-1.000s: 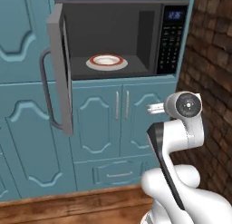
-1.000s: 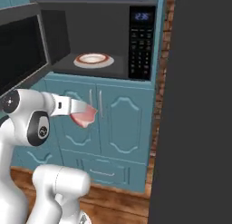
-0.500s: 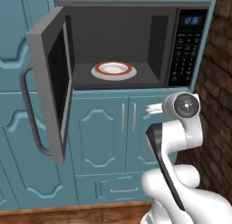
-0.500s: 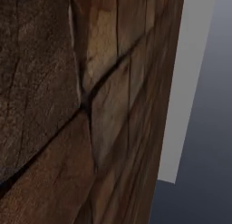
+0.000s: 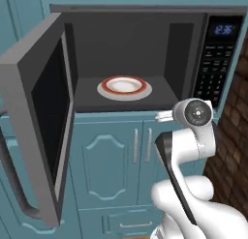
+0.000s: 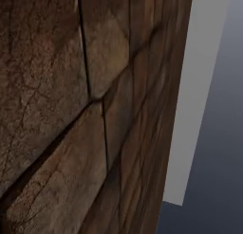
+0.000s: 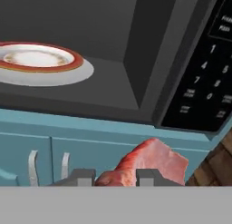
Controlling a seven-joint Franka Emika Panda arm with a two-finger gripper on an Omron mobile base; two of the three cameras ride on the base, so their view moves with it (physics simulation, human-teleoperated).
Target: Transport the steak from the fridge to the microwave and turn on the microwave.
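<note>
In the hand view the steak (image 7: 154, 161), a lumpy red-pink slab, sits between my gripper's (image 7: 116, 177) two finger tips, which are shut on it. It hangs just below and in front of the microwave's (image 5: 145, 49) lower right corner, under the black button panel (image 7: 206, 89). The microwave door (image 5: 41, 117) stands swung open to the left. Inside, a round red-rimmed plate (image 5: 124, 85) rests on the dark floor, up and left of the steak in the hand view (image 7: 36, 58). My wrist (image 5: 193, 112) is level with the microwave's bottom edge. The fridge is out of view.
Teal cupboard doors (image 5: 111, 160) with slim handles run beneath the microwave. A brown brick wall (image 5: 235, 156) stands close on the right; in the right base view the brown wall (image 6: 71, 110) is right in front of the camera. The open door juts out at the left.
The base has driven nearer to the microwave, which now looms larger in the left base view; the right base view has swung onto the brown wall. The steak stays in the grip.
</note>
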